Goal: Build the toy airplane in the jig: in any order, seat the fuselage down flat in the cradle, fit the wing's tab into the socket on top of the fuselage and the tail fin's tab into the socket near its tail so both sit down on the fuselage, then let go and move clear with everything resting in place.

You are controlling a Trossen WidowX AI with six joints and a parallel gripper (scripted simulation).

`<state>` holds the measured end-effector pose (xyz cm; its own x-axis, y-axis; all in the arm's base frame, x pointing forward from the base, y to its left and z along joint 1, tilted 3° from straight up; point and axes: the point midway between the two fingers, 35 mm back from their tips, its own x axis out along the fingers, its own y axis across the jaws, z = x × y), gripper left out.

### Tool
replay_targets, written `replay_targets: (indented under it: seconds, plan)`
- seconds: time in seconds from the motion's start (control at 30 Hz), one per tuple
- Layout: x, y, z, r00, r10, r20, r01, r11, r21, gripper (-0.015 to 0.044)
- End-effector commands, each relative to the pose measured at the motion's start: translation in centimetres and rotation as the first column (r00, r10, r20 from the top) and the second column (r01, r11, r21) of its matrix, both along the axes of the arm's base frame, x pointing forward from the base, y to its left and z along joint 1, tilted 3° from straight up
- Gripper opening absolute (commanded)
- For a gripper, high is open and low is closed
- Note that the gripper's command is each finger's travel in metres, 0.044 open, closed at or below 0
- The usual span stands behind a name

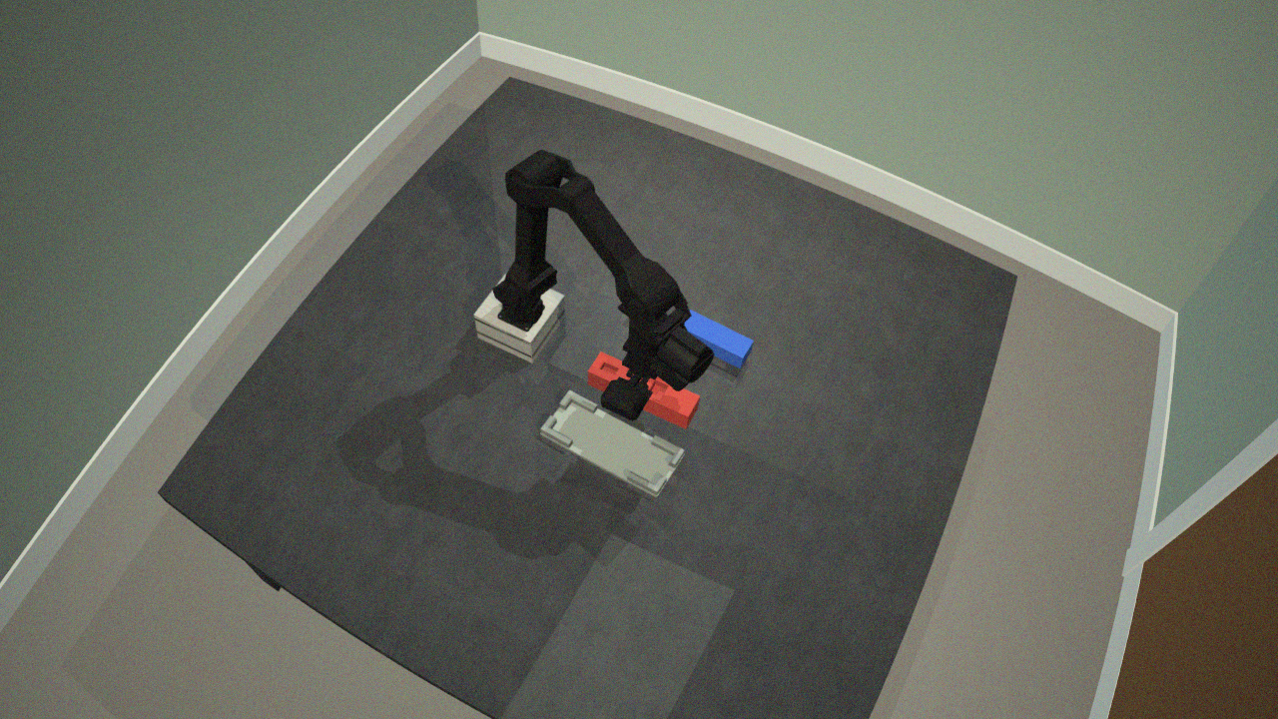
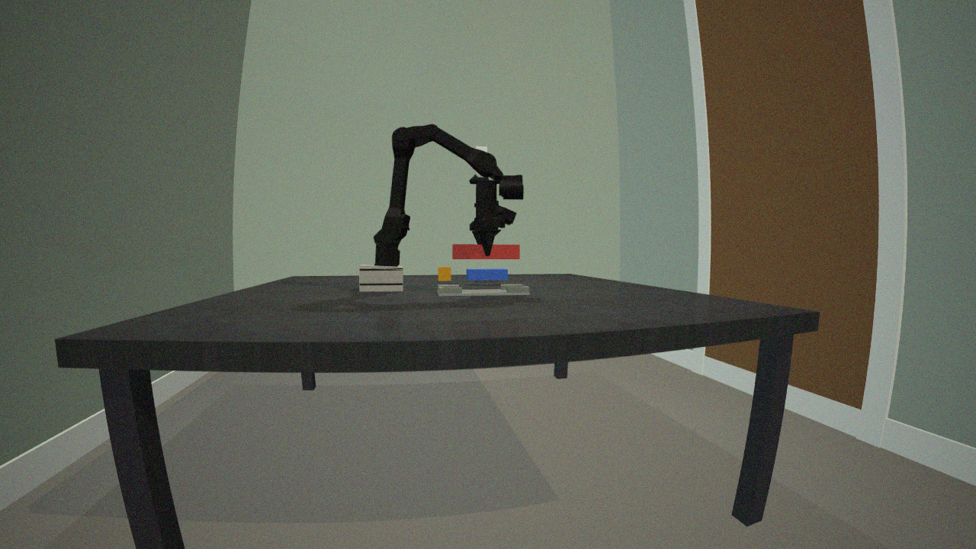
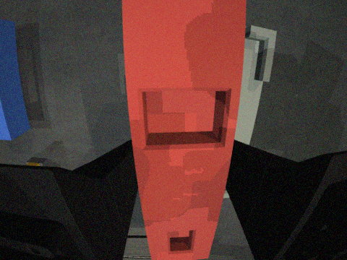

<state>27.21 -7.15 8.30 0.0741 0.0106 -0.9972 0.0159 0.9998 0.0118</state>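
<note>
Above the dark table (image 1: 831,358) (image 2: 436,354), pincer (image 1: 636,385) (image 2: 487,254) (image 3: 178,141) half open, clamped on red fuselage (image 1: 674,403) (image 2: 467,252) (image 3: 159,54).

The red fuselage (image 1: 677,403) (image 2: 467,252) (image 3: 163,47) looks like smooth, matt plastic, its socket walls just as plain. The blue block (image 1: 722,340) (image 2: 486,274) (image 3: 8,72) has a similar flat, plastic-like finish. The small yellow block (image 2: 444,274) (image 3: 34,164) looks matt too, though too little of it shows to name the material. The pale grey-green cradle (image 1: 607,440) (image 2: 484,292) (image 3: 249,87) appears to be smooth, dull plastic. The black arm (image 1: 603,228) (image 2: 399,184) and hand (image 1: 627,397) (image 2: 487,254) (image 3: 178,141) have a dark satin-to-matt surface; metal or plastic, I cannot tell. The dark desk (image 1: 804,268) (image 2: 409,327) looks matt and faintly mottled, like stone or slate.
</note>
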Motion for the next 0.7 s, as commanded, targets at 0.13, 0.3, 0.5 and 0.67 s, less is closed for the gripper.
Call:
replay_targets:
  seconds: [0.13, 0.3, 0.5, 0.67]
  plan:
    - [-0.8, -2.4, -1.3, 1.000, -0.002, -0.001, 0.002, 1.000, 0.002, 0.0000]
    - [-1.4, -3.8, -2.0, 1.000, -0.005, -0.001, 0.005, 1.000, 0.001, 0.0000]
    - [-2.2, -5.4, -2.9, 1.000, -0.009, -0.001, 0.009, 1.000, 0.000, 0.0000]
    - [-2.2, -5.6, -2.9, 1.000, -0.009, -0.001, 0.009, 1.000, 0.000, 0.0079]
